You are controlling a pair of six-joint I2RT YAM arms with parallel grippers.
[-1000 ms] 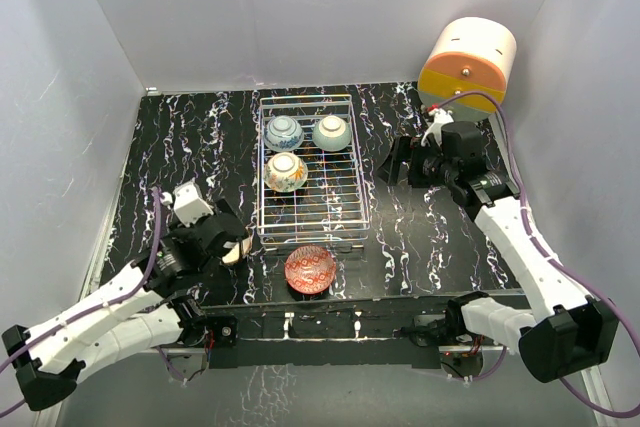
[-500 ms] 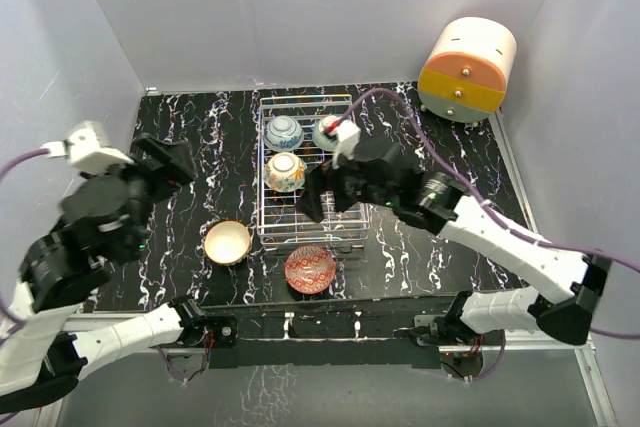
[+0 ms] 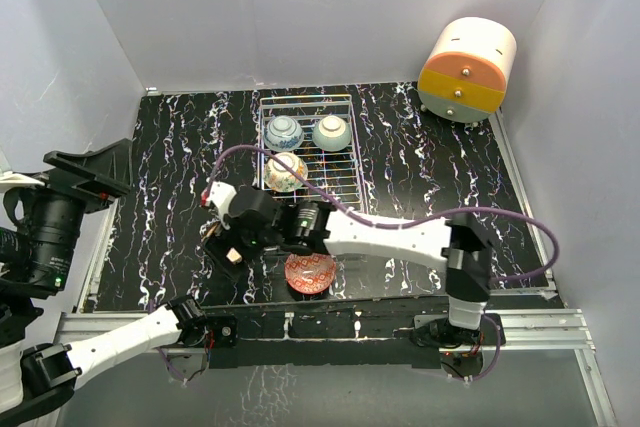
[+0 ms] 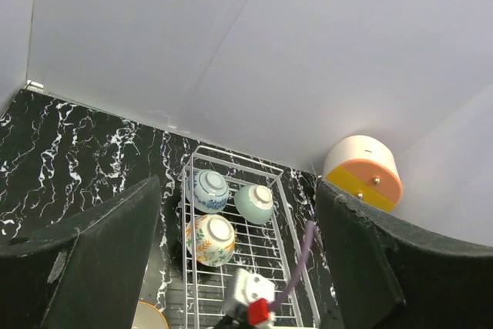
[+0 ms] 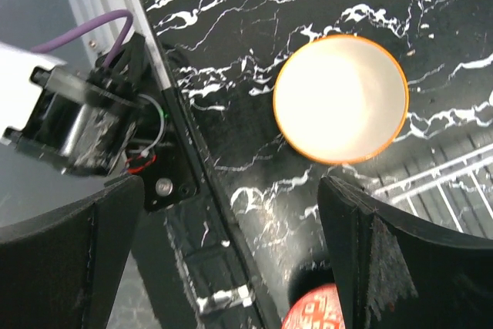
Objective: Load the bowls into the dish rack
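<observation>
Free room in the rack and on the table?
In the rack, the slot right of the leafy bowl, in front of the mint bowl, is bare. The table is bare between rack and drawer unit. Crowded at the rack's near-left corner: right gripper, cream bowl, red bowl.

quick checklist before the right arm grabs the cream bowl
1. Right gripper open, empty: ok.
2. Cream bowl upright, outside the dish rack: ok.
3. Bowl between the jaws: not ok, it lies ahead of them.
4. Free space in the rack's near end: ok.
5. Left gripper raised out of the way: ok.
6. Red bowl clear of the right arm: ok.
</observation>
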